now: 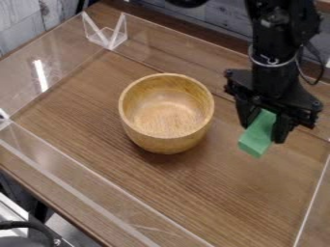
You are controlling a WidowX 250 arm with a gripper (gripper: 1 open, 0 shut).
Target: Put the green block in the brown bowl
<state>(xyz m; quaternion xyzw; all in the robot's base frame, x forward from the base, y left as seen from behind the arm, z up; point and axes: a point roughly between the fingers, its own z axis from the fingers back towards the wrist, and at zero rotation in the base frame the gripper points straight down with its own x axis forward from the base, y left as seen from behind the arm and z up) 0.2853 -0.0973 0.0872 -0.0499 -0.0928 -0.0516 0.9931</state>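
The green block hangs on end just above the table, right of the bowl, with my gripper shut on its upper part. Black fingers flank it on both sides and the arm rises behind toward the top right. A round light-brown wooden bowl stands empty in the middle of the table, a short gap to the left of the block. The block's top end is hidden between the fingers.
A dark wooden table carries clear acrylic walls along its edges. A clear plastic stand sits at the back left corner. The table's right edge lies close beside the gripper.
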